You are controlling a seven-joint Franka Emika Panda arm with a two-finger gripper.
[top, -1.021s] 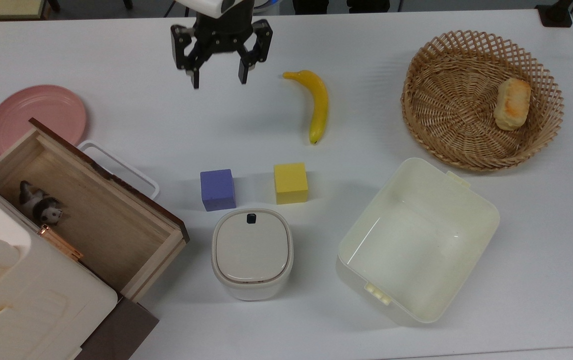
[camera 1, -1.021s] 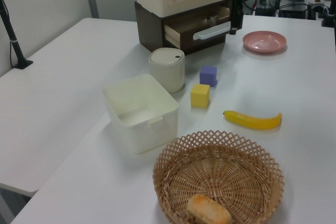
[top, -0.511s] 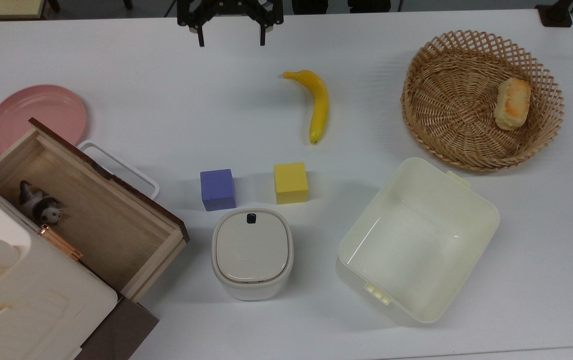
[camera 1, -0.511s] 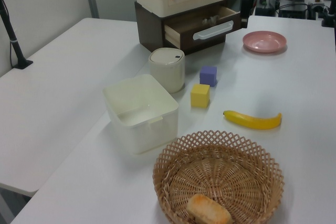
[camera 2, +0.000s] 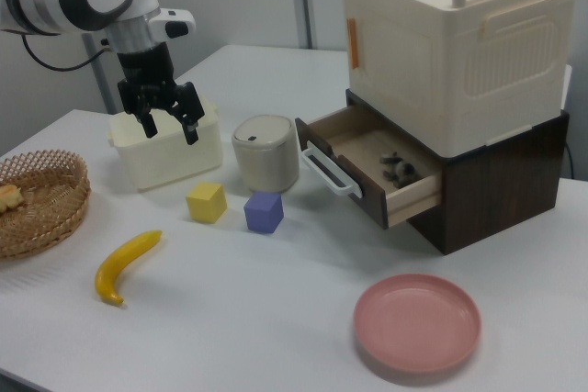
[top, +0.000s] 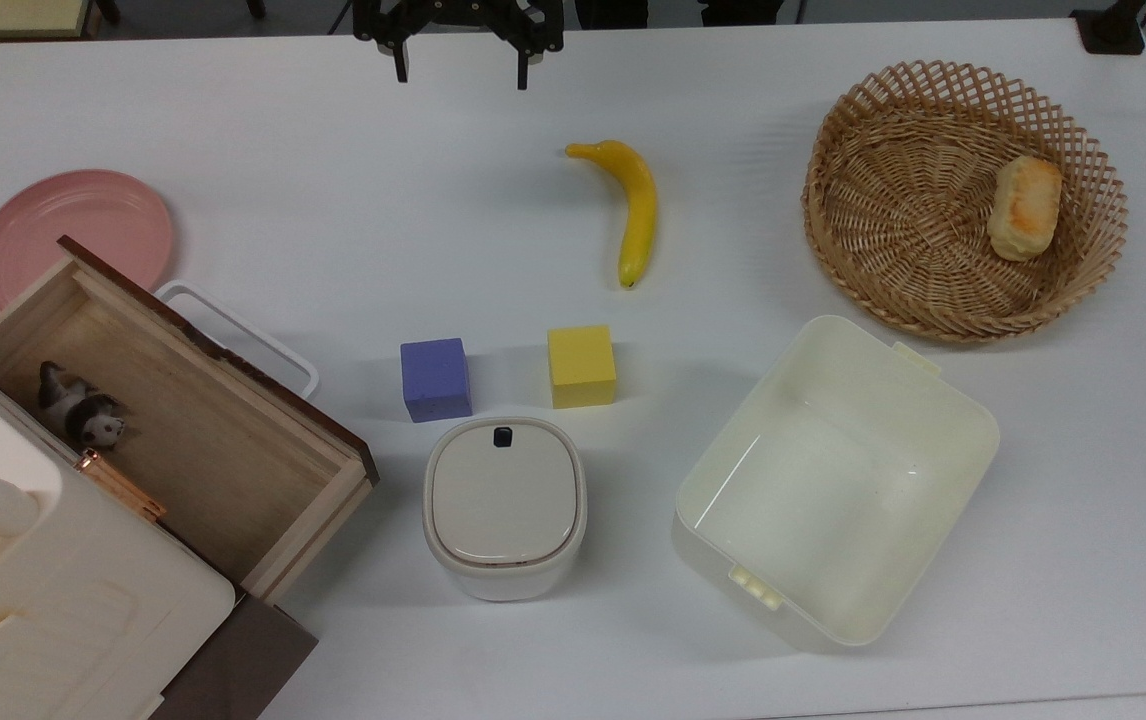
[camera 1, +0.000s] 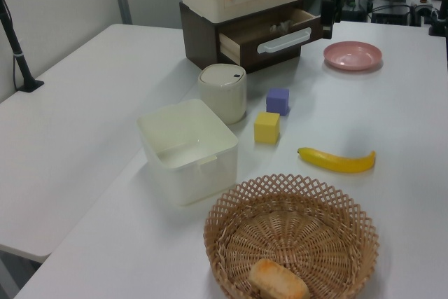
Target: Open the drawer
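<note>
The drawer stands pulled well out of the cabinet at eight o'clock in the top view, its handle free, so the job looks done. The gripper hangs high at twelve o'clock, fingers apart and empty (likely parked clear). A small figurine lies inside.

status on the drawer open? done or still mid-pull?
Done, by the look of it: the drawer stands pulled well out of the cabinet, its wooden inside and a small figurine exposed. Nothing is in hand: the gripper hangs with jaws open, raised above the table and apart from the white handle. Nothing visible is left to do, beyond perhaps parking the arm.
</note>
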